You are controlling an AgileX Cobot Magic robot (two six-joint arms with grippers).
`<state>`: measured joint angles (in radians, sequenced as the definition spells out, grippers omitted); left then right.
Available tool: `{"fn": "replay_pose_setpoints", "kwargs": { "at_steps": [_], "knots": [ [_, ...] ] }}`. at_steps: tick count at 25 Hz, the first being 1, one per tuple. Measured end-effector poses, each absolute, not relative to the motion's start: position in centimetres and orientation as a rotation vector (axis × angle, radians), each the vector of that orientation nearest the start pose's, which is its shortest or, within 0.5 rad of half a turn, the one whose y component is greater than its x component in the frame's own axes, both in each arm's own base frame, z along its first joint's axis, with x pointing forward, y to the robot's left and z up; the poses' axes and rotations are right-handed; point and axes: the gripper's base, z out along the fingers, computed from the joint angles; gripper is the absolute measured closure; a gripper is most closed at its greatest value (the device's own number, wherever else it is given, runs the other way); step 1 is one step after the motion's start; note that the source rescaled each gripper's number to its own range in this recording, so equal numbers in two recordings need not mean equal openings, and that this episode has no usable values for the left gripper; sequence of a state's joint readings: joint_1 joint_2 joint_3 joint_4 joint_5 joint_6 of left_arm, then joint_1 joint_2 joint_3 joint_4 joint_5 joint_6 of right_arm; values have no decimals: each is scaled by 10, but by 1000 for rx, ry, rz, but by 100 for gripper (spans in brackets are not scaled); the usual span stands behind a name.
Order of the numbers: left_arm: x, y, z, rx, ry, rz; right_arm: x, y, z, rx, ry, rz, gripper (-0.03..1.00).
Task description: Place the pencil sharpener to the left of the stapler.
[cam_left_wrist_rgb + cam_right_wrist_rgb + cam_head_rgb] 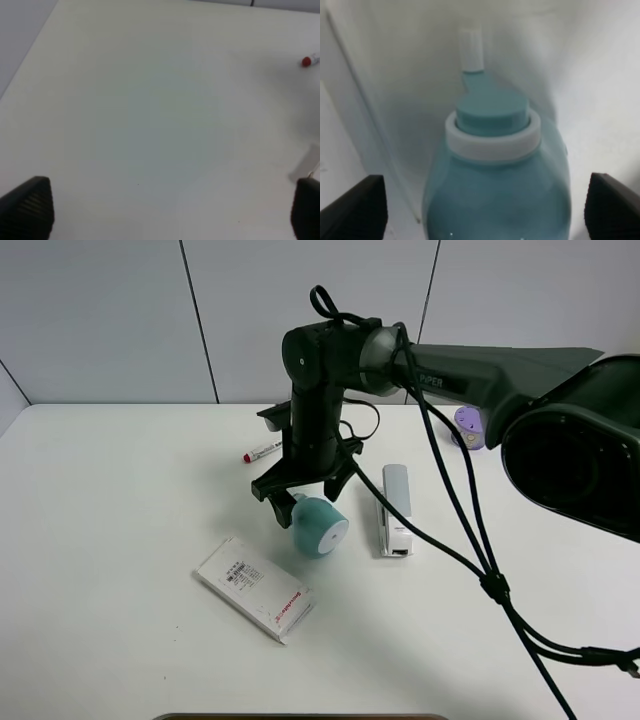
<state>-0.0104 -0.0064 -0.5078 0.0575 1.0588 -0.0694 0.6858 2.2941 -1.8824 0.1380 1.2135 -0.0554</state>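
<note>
The teal pencil sharpener (320, 527) lies on the white table (120, 500) with its pale round face toward the front, a short gap left of the grey and white stapler (395, 510). My right gripper (305, 495) has reached across the middle and hangs just over the sharpener's rear. In the right wrist view the sharpener (495, 170) fills the space between the widely spread black fingertips (355, 207); the gripper (482, 210) is open and not pinching it. My left gripper (165, 210) is open over bare table, with nothing between its pads.
A red-capped marker (262, 451) lies behind the right arm and also shows in the left wrist view (306, 61). A flat white labelled box (254, 588) sits front left of the sharpener. A small purple cylinder (468, 426) stands at the back right. Black cables (490, 580) trail across the right side.
</note>
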Motion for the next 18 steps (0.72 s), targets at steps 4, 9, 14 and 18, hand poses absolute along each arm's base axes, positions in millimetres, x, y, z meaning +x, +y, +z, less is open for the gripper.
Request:
{"fn": "replay_pose_setpoints", "kwargs": {
  "at_steps": [4,9,14,18],
  "knots": [
    [-7,5,280,-63,2026,18,352,303,172,-1063,2926,225,29],
    [-7,5,280,-63,2026,18,348,300,204,-1047,2861,255,29],
    [-7,5,280,-63,2026,18,338,292,260,-1017,2746,303,29],
    [-7,5,280,-63,2026,18,323,279,311,-988,2633,344,29]
  ]
}}
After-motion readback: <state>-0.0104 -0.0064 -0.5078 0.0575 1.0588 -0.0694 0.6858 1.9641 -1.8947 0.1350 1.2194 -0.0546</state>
